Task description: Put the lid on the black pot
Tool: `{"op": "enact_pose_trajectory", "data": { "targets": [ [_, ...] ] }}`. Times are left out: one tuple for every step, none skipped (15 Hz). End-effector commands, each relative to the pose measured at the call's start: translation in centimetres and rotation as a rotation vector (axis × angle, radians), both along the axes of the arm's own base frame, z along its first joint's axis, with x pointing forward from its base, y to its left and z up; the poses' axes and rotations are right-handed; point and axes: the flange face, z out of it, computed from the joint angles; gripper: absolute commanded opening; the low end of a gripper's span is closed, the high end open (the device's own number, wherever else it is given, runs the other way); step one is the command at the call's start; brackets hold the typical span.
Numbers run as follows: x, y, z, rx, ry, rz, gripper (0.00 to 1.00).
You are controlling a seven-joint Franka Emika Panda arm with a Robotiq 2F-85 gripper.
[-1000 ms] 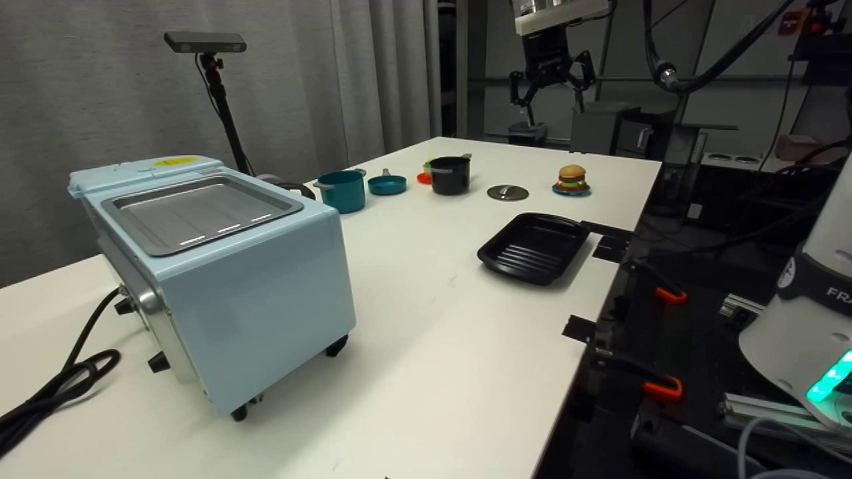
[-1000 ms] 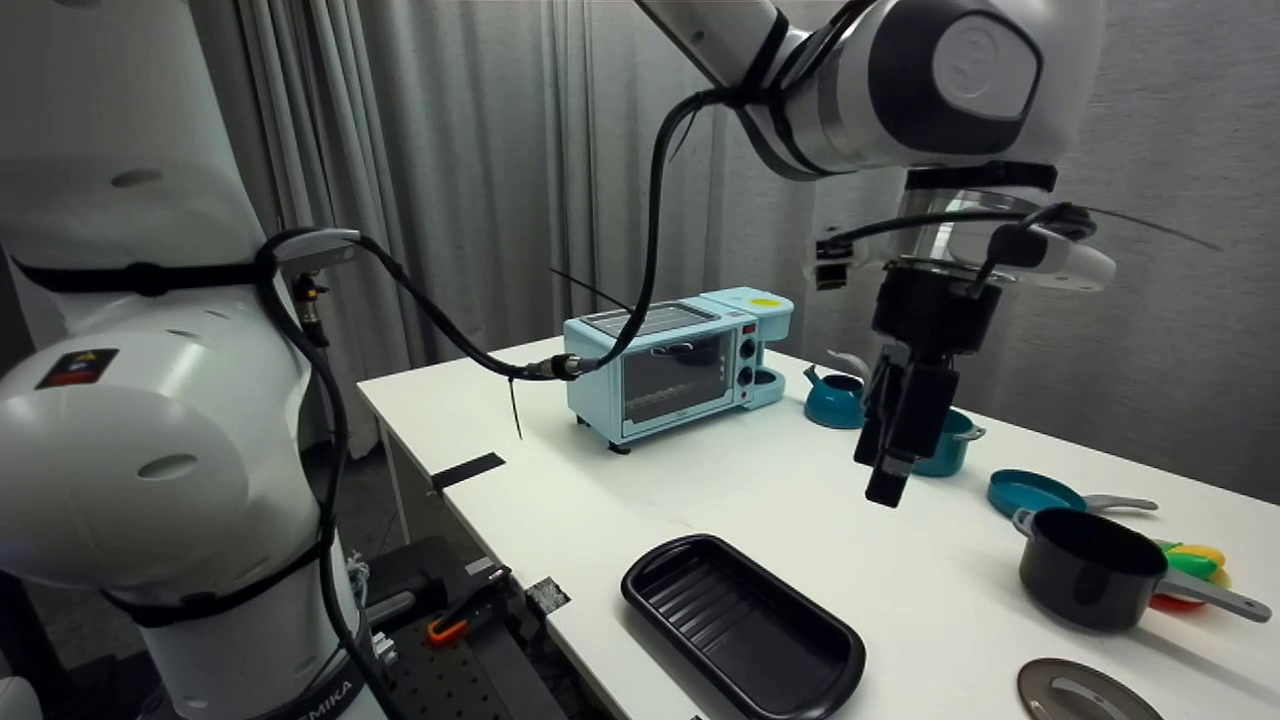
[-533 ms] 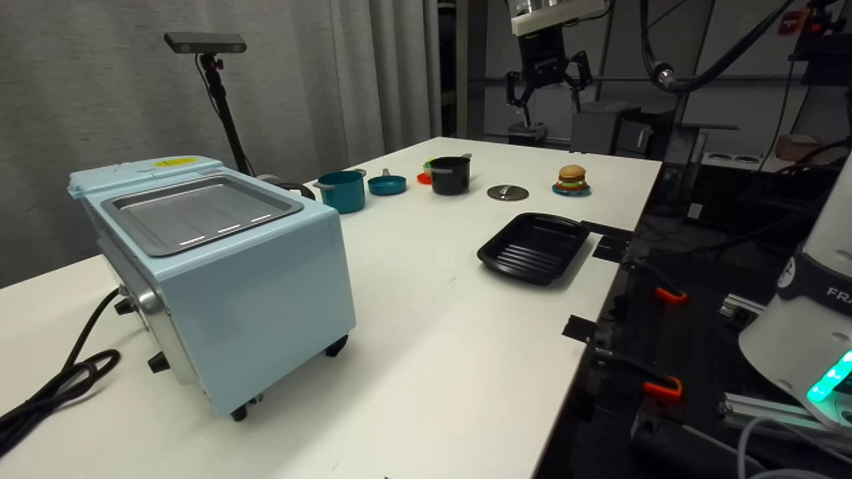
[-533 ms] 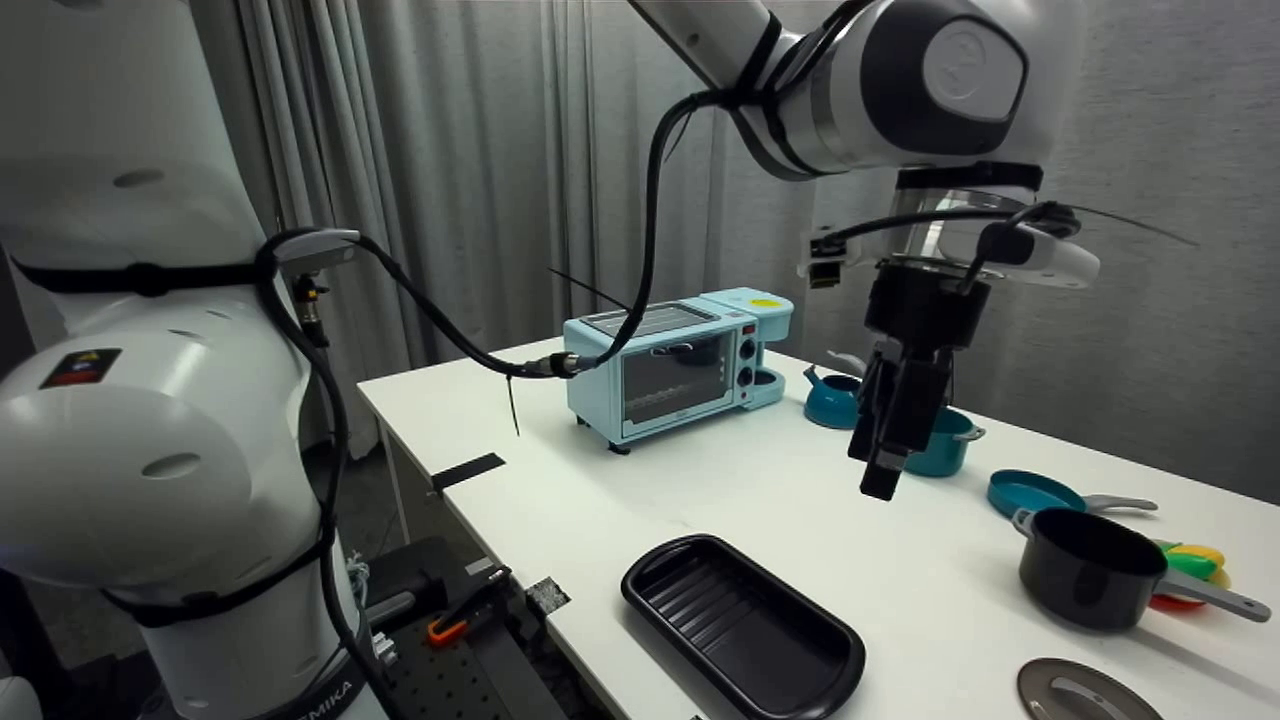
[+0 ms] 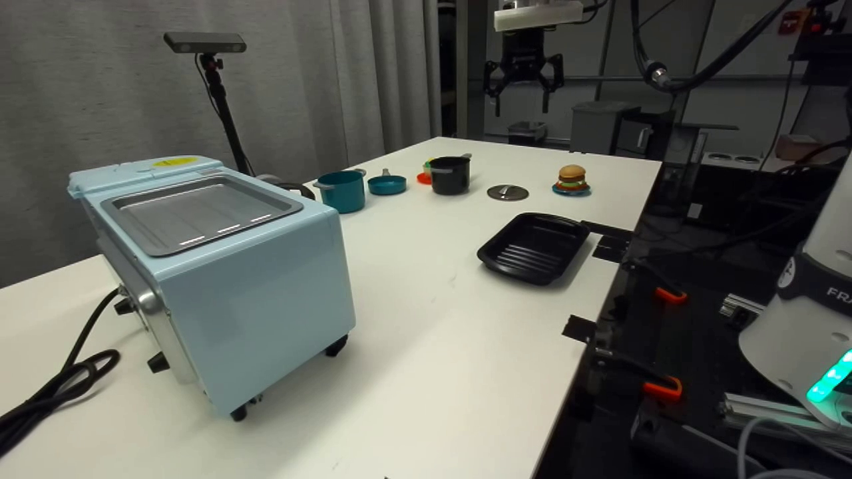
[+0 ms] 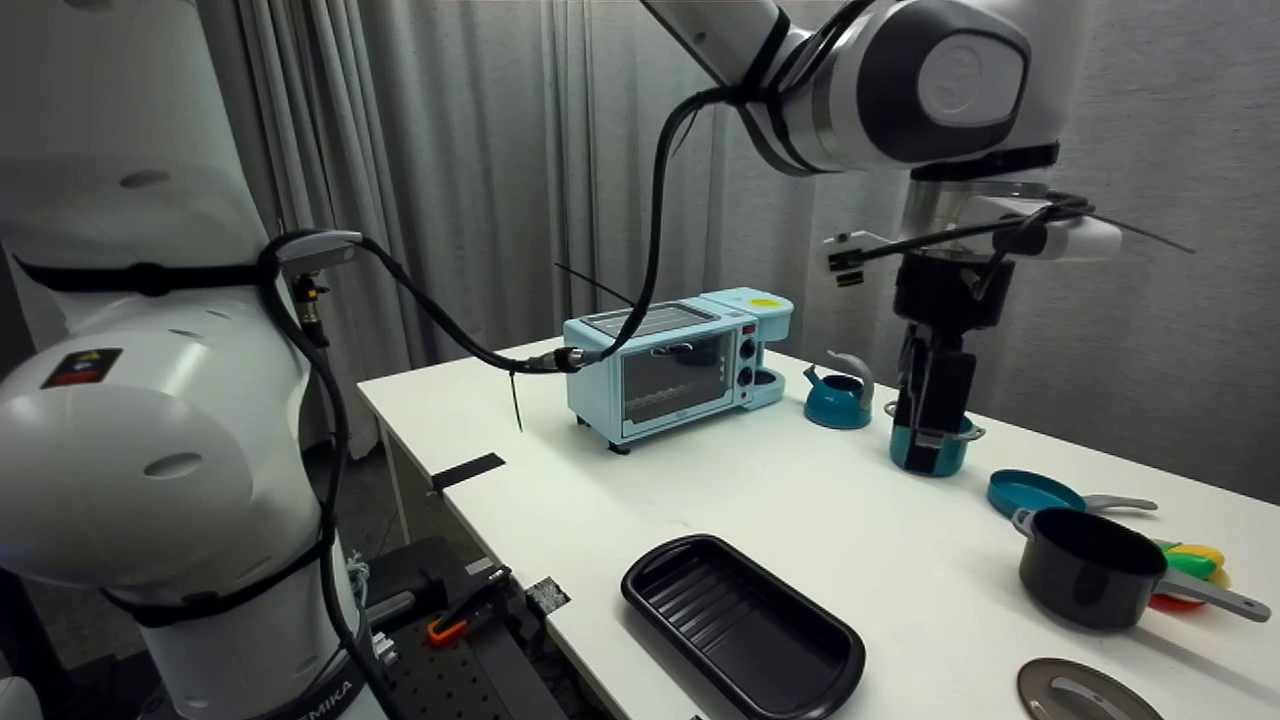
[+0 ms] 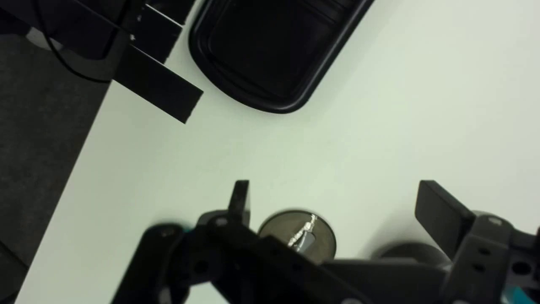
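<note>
The lid (image 5: 508, 193) is a flat, dark round disc with a grey handle, lying on the white table beside the black pot. It also shows in an exterior view at the bottom edge (image 6: 1080, 690) and in the wrist view (image 7: 322, 236), partly hidden by the gripper. The black pot (image 5: 450, 176) stands upright and uncovered, with grey handles; it also shows in an exterior view (image 6: 1085, 580). In the wrist view only a blurred part of the pot (image 7: 409, 250) shows behind the gripper. My gripper (image 7: 333, 202) is open and empty, high above the table, in both exterior views (image 5: 521, 110) (image 6: 922, 462).
A black tray (image 5: 536, 249) lies near the table edge. A toy burger (image 5: 572, 179) sits beyond the lid. A teal pan (image 6: 1035, 492), teal pot (image 5: 343, 191), teal kettle (image 6: 838, 400) and colourful toy food (image 6: 1195, 565) stand along the far side. A light blue oven (image 6: 680, 365) stands further along.
My gripper has turned from tilted to nearly upright and shifted a little, still high and open. The lid, pot and other objects have not moved.
</note>
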Motion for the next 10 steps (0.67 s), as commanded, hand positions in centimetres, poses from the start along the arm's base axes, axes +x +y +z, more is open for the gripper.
{"op": "enact_pose_trajectory", "data": {
  "targets": [
    [3.9, -1.3, -0.8, -0.019, -0.082, -0.088, 1.0],
    [5.1, -2.2, -1.3, -0.034, -0.094, -0.119, 1.0],
    [5.9, -2.7, -1.8, -0.045, -0.101, -0.148, 1.0],
    [6.7, -3.4, -2.6, -0.057, -0.104, -0.181, 1.0],
    [7.5, -4.0, -3.1, -0.068, -0.107, -0.208, 1.0],
    [8.2, -4.7, -3.9, -0.077, -0.107, -0.239, 1.0],
    [8.8, -5.3, -4.8, -0.086, -0.106, -0.269, 1.0],
    [9.2, -5.9, -5.7, -0.092, -0.105, -0.301, 1.0],
    [9.6, -6.5, -6.4, -0.098, -0.101, -0.327, 1.0],
    [9.8, -7.1, -7.1, -0.106, -0.099, -0.352, 1.0]
  ]
}}
